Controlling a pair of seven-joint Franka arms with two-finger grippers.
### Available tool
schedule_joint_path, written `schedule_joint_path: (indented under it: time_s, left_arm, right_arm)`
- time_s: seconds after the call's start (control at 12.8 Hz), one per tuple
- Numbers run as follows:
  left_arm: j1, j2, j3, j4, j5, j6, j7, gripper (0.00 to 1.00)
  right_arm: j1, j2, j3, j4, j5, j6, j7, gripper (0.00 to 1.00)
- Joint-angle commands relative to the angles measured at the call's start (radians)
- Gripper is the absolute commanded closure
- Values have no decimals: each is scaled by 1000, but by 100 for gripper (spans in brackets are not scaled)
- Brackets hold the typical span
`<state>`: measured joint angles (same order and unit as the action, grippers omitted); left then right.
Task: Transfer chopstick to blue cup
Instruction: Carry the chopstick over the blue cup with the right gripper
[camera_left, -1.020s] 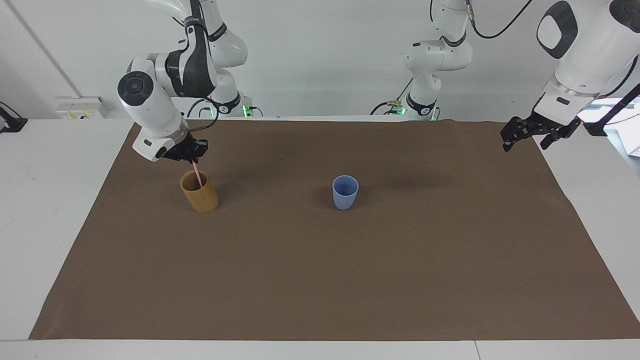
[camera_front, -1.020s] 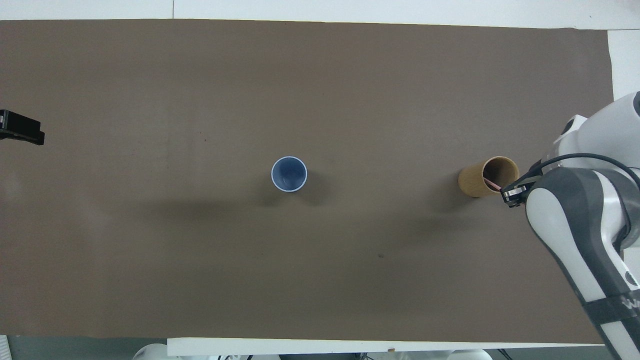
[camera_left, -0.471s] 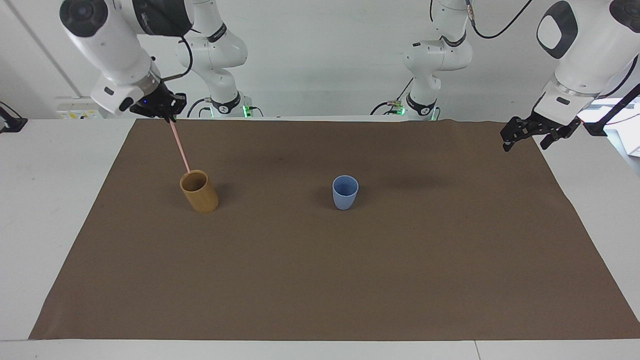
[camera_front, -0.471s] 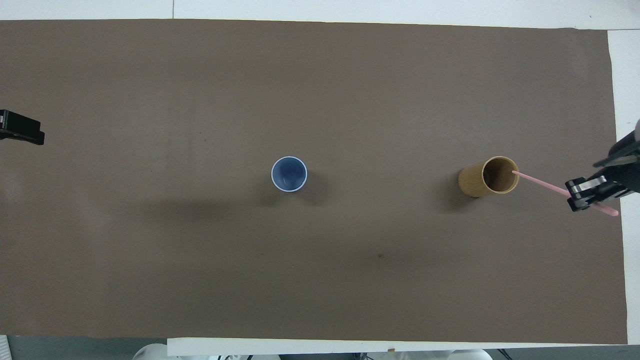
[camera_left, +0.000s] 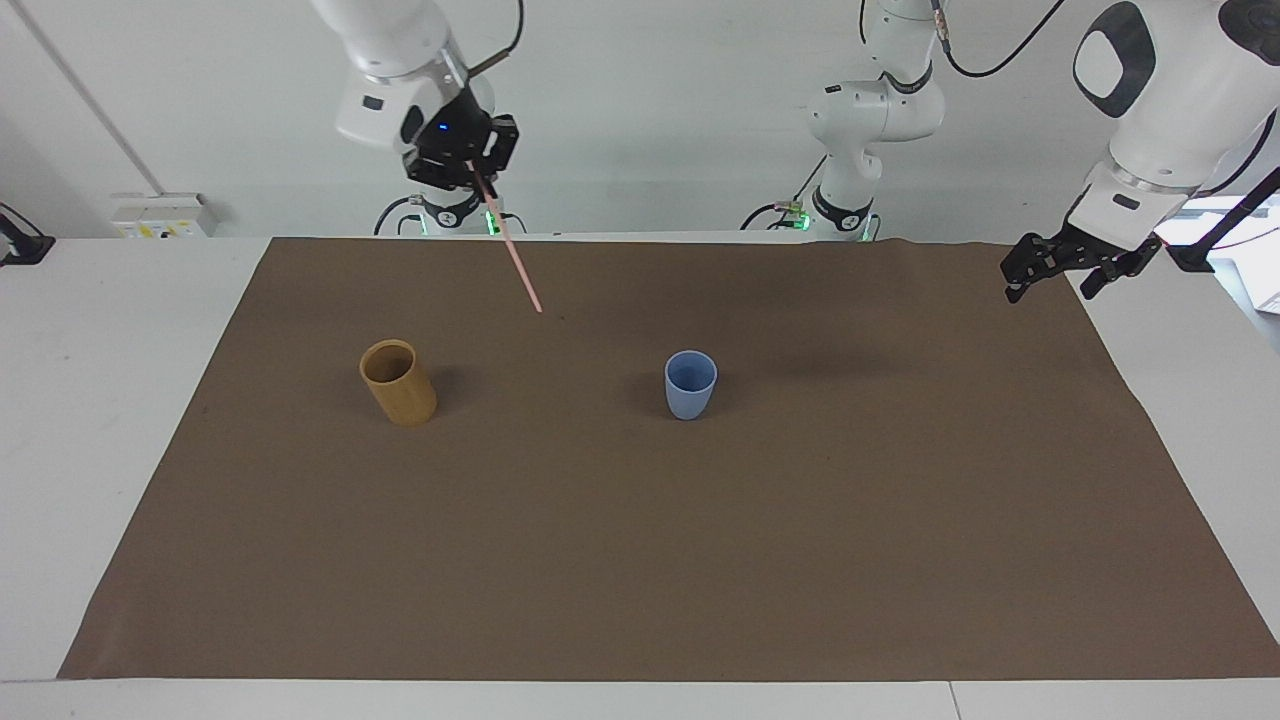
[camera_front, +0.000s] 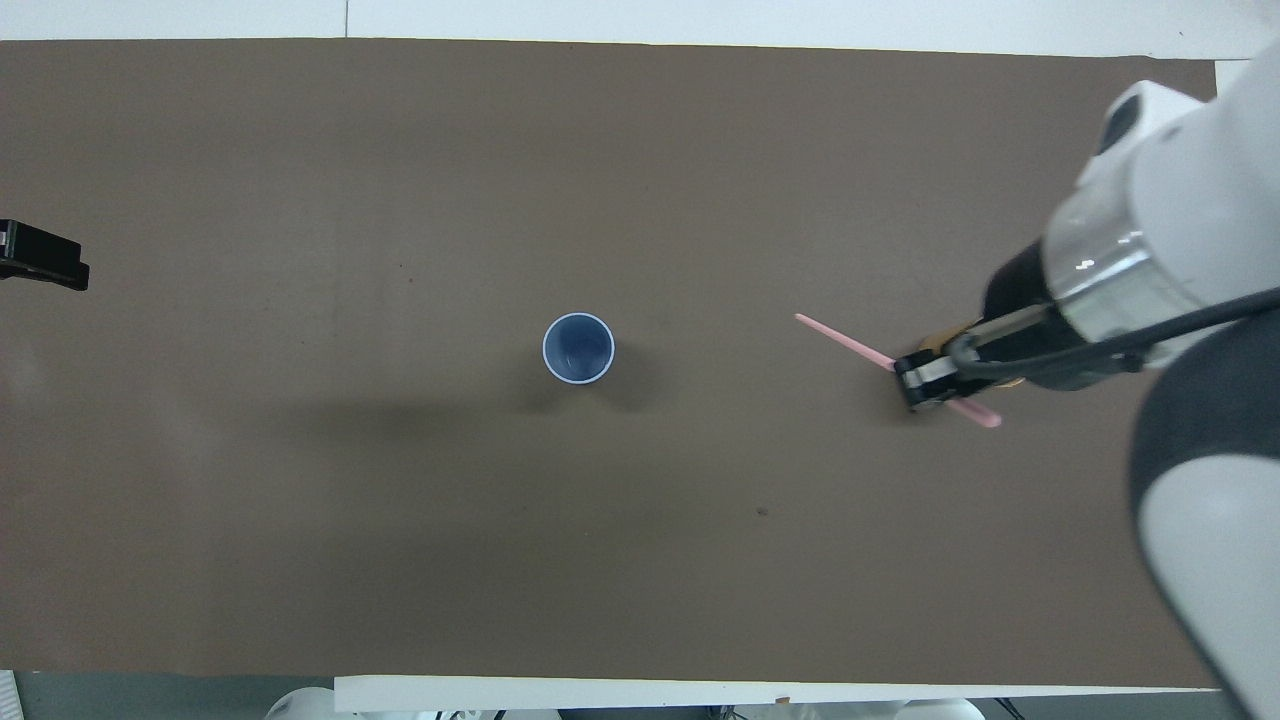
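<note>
My right gripper is shut on the pale pink chopstick near its upper end and holds it tilted, high in the air over the brown mat between the tan cup and the blue cup. In the overhead view the right gripper and the chopstick cover most of the tan cup. The light-blue cup stands upright and empty at the mat's middle. My left gripper waits in the air over the mat's edge at the left arm's end; only its tip shows from above.
A tan bamboo-coloured cup stands upright toward the right arm's end, level with the blue cup. A brown mat covers most of the white table.
The right gripper pulled the chopstick up out of the tan cup, then carried it toward the blue cup. The left arm has not moved.
</note>
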<state>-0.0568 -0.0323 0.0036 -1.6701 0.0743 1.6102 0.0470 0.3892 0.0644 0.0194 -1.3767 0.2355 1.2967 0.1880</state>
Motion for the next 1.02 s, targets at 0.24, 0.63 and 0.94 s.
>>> schedule_joint_path:
  time_s: [0.24, 0.63, 0.94]
  left_arm:
    - [5, -5, -2, -3, 5, -6, 4, 0]
    - [5, -5, -2, -3, 5, -6, 4, 0]
    - [6, -5, -2, -3, 5, -6, 4, 0]
  right_arm:
    - [184, 199, 4, -7, 39, 321, 188, 100]
    - [192, 203, 7, -70, 50, 306, 188, 100]
    - [194, 181, 27, -111, 53, 273, 188, 100]
